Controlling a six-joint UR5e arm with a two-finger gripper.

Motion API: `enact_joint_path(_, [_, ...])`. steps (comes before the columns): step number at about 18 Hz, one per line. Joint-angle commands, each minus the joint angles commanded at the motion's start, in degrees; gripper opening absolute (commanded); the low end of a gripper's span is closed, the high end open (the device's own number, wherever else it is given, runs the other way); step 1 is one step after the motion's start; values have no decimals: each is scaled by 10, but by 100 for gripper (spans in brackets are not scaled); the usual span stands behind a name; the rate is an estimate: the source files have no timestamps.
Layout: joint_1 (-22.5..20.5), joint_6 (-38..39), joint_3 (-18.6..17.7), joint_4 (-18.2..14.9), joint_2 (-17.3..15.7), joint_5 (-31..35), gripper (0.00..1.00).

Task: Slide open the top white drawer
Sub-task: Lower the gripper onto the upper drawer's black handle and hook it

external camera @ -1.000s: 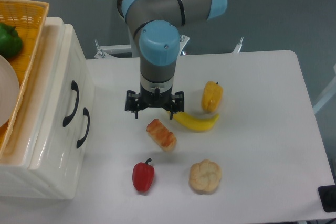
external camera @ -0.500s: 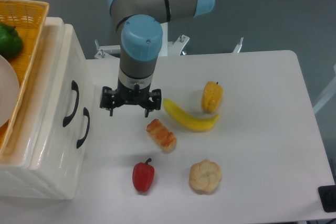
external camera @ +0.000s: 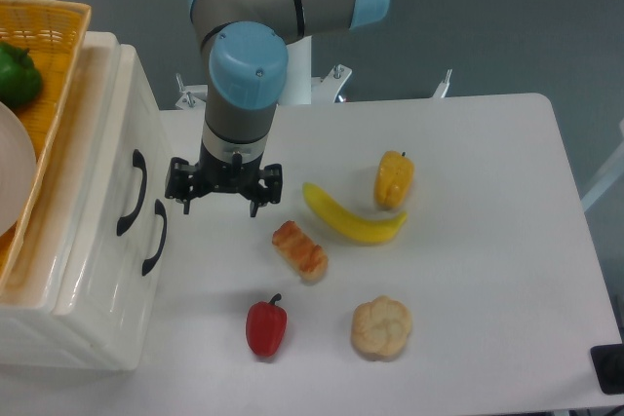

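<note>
The white cabinet stands at the left edge of the table, its front facing right. The top white drawer [external camera: 115, 148] is shut, and its curved black handle [external camera: 132, 193] sits just above and left of the lower drawer's handle [external camera: 154, 238]. My gripper [external camera: 222, 200] hangs over the table a short way right of both handles. Its black fingers [external camera: 179, 194] are spread apart and hold nothing. It is not touching the cabinet.
An orange wicker basket [external camera: 54, 41] on the cabinet holds a green pepper [external camera: 17, 75] and a white plate [external camera: 12, 177]. On the table lie a banana [external camera: 349, 218], yellow pepper [external camera: 394, 179], pastry [external camera: 299, 250], red pepper [external camera: 265, 326] and a round bun [external camera: 381, 327].
My arm has swung left across the table, from above the pastry and banana to close by the cabinet's handles. The gripper stayed open. The drawers have not moved.
</note>
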State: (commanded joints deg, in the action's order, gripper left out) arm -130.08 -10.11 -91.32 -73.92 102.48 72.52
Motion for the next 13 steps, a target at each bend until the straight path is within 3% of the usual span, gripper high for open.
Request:
enact_joint_path(7, [5,4,-1,-36,-4,-1,100])
enact_joint_path(13, [19,-3,2,-37,-8,7,100])
